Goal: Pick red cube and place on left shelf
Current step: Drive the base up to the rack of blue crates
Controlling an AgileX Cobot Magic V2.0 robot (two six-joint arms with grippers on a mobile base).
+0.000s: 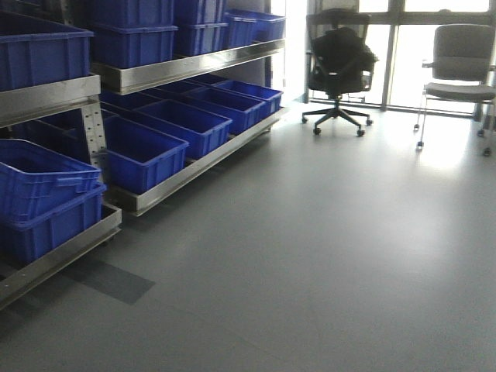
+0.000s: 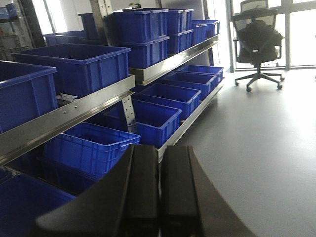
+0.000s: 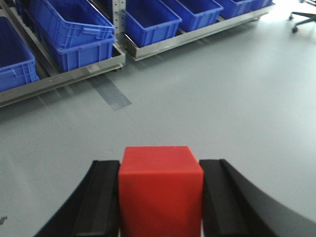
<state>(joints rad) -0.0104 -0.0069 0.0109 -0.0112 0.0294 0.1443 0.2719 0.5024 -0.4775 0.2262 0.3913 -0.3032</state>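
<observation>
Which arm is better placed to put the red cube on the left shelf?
Right. The right gripper clamps the red cube between its fingers; the left gripper is shut and empty, facing the shelf.

The front view has the shelf rack [image 1: 186,70] on its left, the left wrist view looks along that rack from close beside it, and the right wrist view looks down at its foot from farther off; all share its lower blue bins [image 1: 159,151].

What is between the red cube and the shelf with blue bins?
Between red cube and shelf: bare grey floor, one darker strip; right wrist view shows it.
</observation>
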